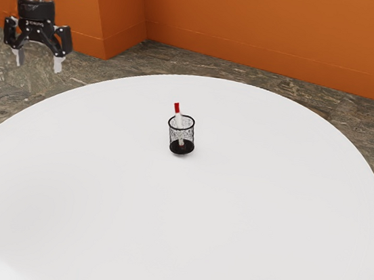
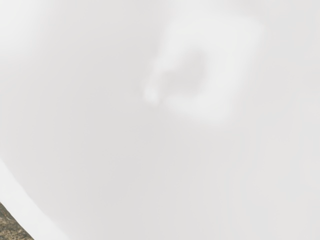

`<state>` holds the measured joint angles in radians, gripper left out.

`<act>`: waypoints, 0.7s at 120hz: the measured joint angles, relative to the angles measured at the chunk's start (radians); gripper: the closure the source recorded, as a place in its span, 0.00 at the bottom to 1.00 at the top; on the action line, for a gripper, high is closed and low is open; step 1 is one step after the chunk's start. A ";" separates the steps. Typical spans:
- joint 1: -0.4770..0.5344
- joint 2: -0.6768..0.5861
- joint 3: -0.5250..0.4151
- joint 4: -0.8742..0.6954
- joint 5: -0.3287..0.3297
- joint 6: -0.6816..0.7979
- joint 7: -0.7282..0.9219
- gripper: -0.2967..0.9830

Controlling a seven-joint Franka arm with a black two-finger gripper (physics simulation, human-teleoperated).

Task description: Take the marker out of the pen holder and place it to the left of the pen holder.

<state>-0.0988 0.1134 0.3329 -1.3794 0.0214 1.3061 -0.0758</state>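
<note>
My gripper [image 1: 38, 66] hangs at the exterior view's upper left, its two fingers spread apart with nothing between them. Far from it, near the exterior view's centre, a black mesh pen holder [image 1: 181, 147] stands upright on the round white table. The marker [image 1: 178, 119], white with a red end, leans inside the holder, its red end sticking up past the rim on the exterior view's left. Its lower part shows through the mesh.
The white tabletop [image 1: 163, 219] has a curved edge, and its surface [image 2: 125, 165] with soft light reflections lies below my hand in the wrist view. Orange walls [image 1: 255, 32] stand behind a stone-patterned floor [image 1: 86, 73].
</note>
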 joint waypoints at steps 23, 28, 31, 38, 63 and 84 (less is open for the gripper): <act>-0.087 0.011 -0.001 0.009 -0.024 0.141 0.043 0.23; -0.081 0.011 -0.002 0.009 -0.026 0.158 0.050 0.23; -0.077 0.013 -0.006 0.015 -0.025 0.169 0.051 0.23; -0.062 0.040 -0.055 0.065 0.008 0.214 0.036 0.23; -0.084 0.280 -0.039 0.136 0.196 0.591 -0.111 0.23; -0.072 0.523 0.007 0.220 0.236 0.947 -0.219 0.23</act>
<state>-0.1704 0.6360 0.3403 -1.1590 0.2571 2.2534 -0.2943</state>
